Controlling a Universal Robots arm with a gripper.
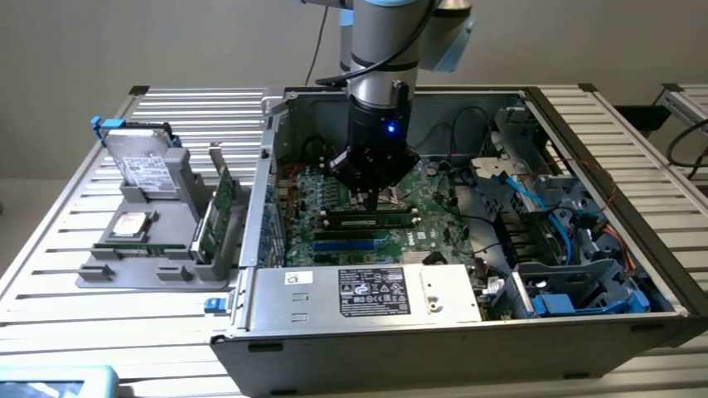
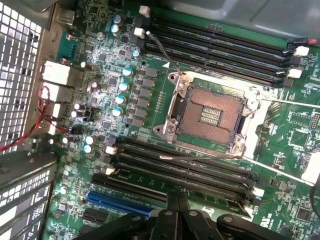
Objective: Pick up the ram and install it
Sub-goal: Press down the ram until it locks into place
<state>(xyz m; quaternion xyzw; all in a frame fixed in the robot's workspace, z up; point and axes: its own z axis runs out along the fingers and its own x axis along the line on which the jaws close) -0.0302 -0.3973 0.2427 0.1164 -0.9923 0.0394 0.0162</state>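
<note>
Nearest you in the exterior view is the power supply [image 1: 366, 292], its label facing up along the front edge of the open computer case [image 1: 465, 348]. Just behind it, the gripper [image 1: 374, 197] reaches down over the motherboard [image 1: 321, 203], jaws closed together, tips at the top edge of the ram [image 1: 370, 221]. That green stick already stands on edge in one of the memory slots, so the closed fingers read as a pushing tool rather than a grip (nothing hangs between them). In the wrist view the gripper [image 2: 176, 207] sits directly above the bank of black memory slots [image 2: 185, 167], with the blue expansion slot [image 2: 120, 202] just beside it and the bare CPU socket [image 2: 212, 112] beyond; whether the stick is fully latched you cannot tell from here. Farther off, on the exterior view's left, the grey parts holder [image 1: 144, 249] keeps the hard drive [image 1: 144, 162] and the expansion card [image 1: 221, 203] upright, right beside the case, presumably so each can be grasped from above.
</note>
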